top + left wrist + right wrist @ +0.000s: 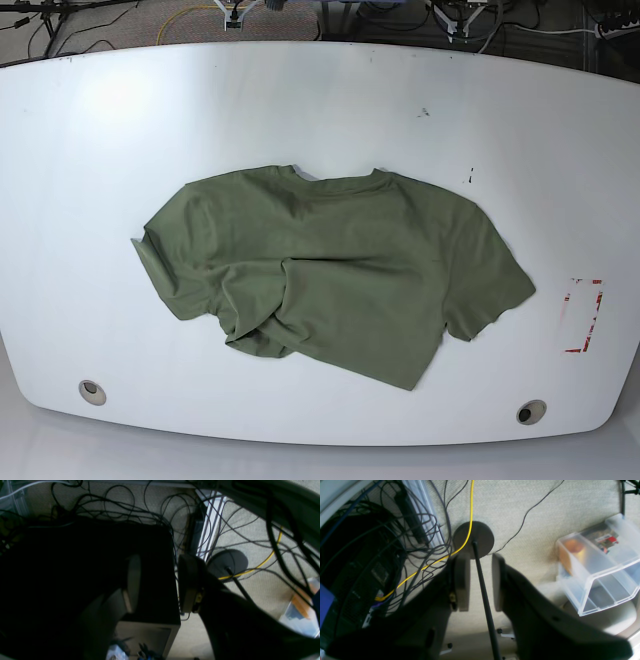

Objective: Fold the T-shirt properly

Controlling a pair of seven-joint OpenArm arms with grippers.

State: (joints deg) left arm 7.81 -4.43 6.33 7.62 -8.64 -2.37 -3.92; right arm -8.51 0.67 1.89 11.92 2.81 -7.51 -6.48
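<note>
The olive-green T-shirt (340,270) lies spread on the white table (120,120) in the base view. Its neck points to the far edge, and its near-left hem is bunched into folds. The tips of both grippers show at the far edge of that view. My left gripper (160,562) is mostly shut and empty in its wrist view; it hangs off the table, above the floor and a black box (75,567). My right gripper (479,560) is also mostly shut and hangs over carpet. A thin black pole (482,590) crosses the gap between its fingers, and I cannot tell how far off the pole is.
Tangled cables (120,507) and a yellow cable (471,510) cover the floor. The pole rises from a round stand base (482,536). A clear plastic bin (600,565) sits on the floor at right. A red mark (585,315) lies near the table's right edge.
</note>
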